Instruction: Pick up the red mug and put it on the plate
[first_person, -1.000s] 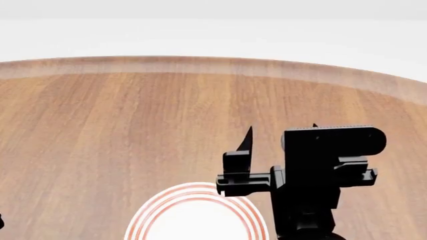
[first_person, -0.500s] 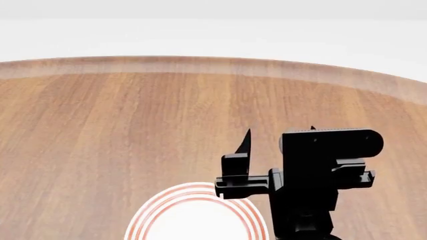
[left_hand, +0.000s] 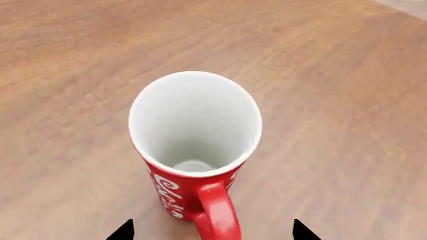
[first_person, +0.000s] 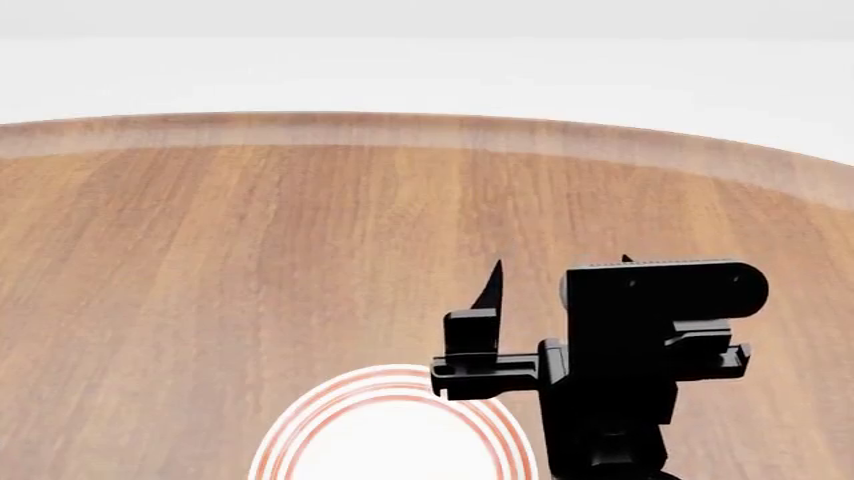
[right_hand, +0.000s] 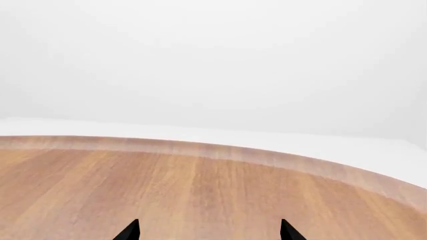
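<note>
The red mug, red with white lettering and a white inside, stands upright on the wooden table in the left wrist view. Its handle points toward my left gripper. That gripper is open, with one fingertip on each side of the handle and touching nothing. The mug and the left gripper are out of the head view. The plate, white with red rings, lies at the head view's lower edge. My right gripper is open and empty, held above the table just right of the plate; its fingertips show in the right wrist view.
The round wooden table fills the head view, with its far edge curving against a white background. The right wrist view shows the same far edge and bare wood.
My right gripper has sunk slightly in the head view. A dark bit at the left edge one second ago is gone. The plate has not moved.
</note>
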